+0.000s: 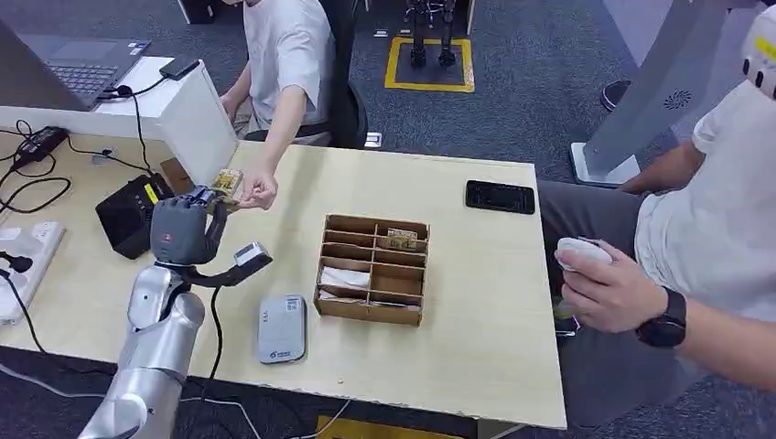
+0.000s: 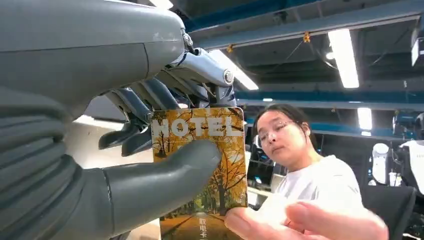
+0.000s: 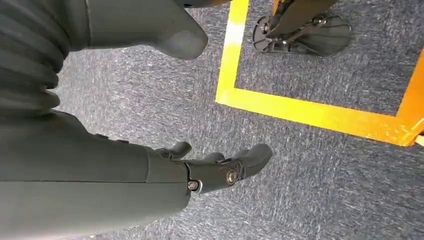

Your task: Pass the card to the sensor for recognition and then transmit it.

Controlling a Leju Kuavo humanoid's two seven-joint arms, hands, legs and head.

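A hotel key card [image 1: 226, 183] with a yellow autumn-tree picture is raised at the table's far left. My left hand [image 1: 186, 229] pinches the card [image 2: 200, 165] between thumb [image 2: 165, 180] and fingers. A person's hand [image 1: 259, 190] reaches over from across the table, and its fingers [image 2: 280, 220] hold the card's free end. The grey card sensor [image 1: 281, 329] lies flat near the table's front edge, right of my left arm. My right hand [image 3: 215, 165] hangs above the carpet with fingers stretched out and nothing in it.
A wooden compartment box [image 1: 373, 268] with another card [image 1: 401, 239] stands mid-table. A black terminal [image 1: 133, 212] sits left of my hand, a black phone [image 1: 500, 197] at the far right. A second person at right holds a white object [image 1: 582, 251].
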